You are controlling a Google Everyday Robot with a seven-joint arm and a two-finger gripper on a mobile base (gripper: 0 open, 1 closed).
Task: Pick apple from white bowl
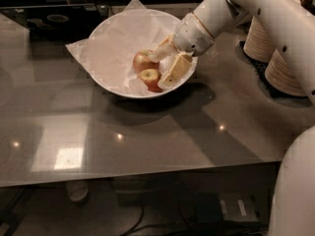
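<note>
The white bowl (110,38), lined with crinkled white paper, stands on the grey table and holds two apples. The apple (149,77), smaller and red with a yellow-green patch at its stem, lies at the front of the bowl. A bigger red apple (141,61) lies just behind it. My gripper (158,72) reaches into the bowl from the right, open. Its upper finger (162,52) is beside the bigger apple. Its lower finger (173,72) is right of the smaller apple, close to it or touching it.
Stacks of beige paper dishes (283,65) stand on a dark mat at the right, under my arm. The table's front edge (147,173) runs across the lower part of the view. Dark items sit at the back left (56,18).
</note>
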